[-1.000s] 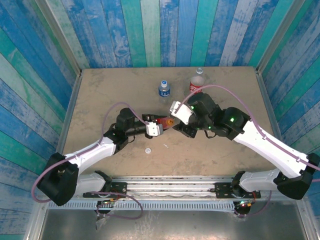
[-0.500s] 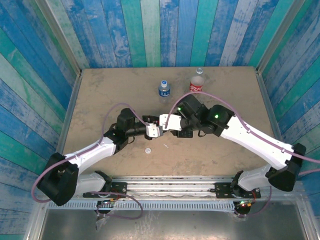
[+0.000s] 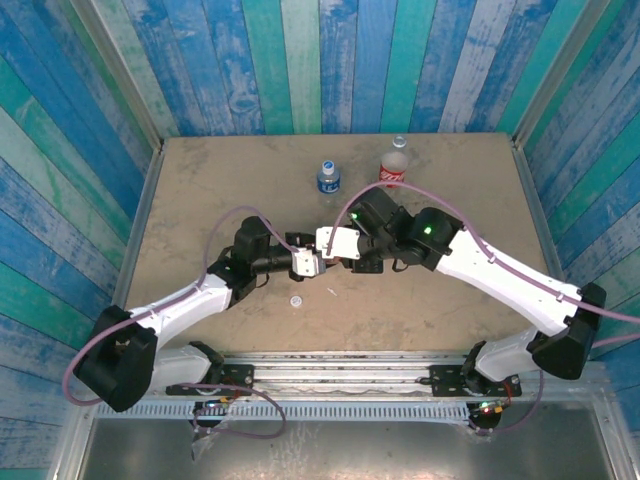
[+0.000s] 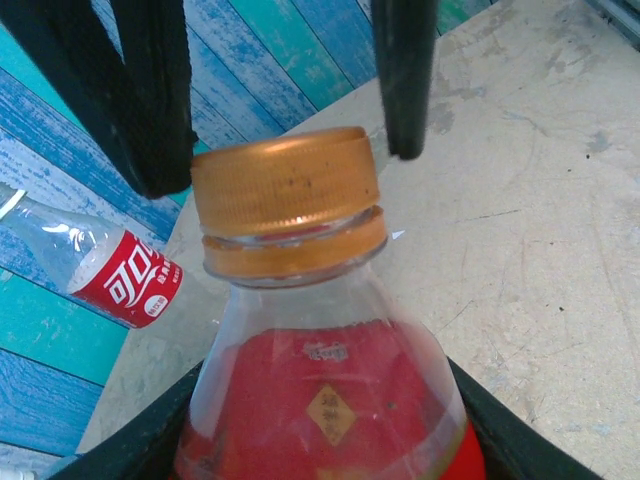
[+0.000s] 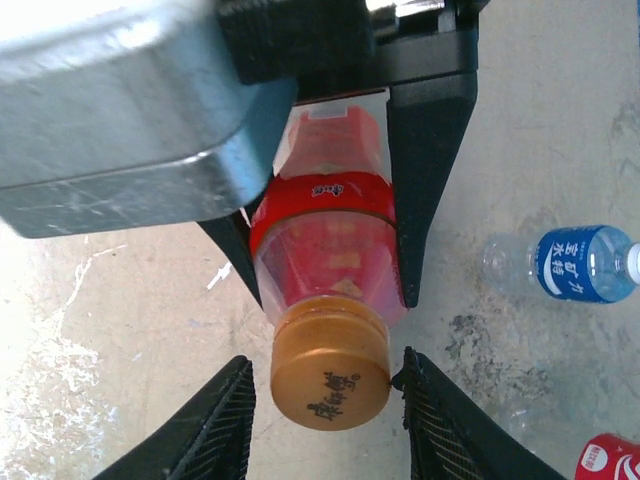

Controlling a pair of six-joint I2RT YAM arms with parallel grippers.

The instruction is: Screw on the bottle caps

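Here comes the right arm, swinging in from the side! A second ago the right gripper point(image 3: 338, 245) was already close by the top of the bottle point(image 5: 325, 225). Now the cap point(image 5: 330, 385) sits right between its jaws. The jaws have narrowed too: one finger point(image 5: 425, 400) is at the cap's rim, the other just beside it with a sliver of table point(image 5: 120, 350) between. The whole arm has leaned in behind it.
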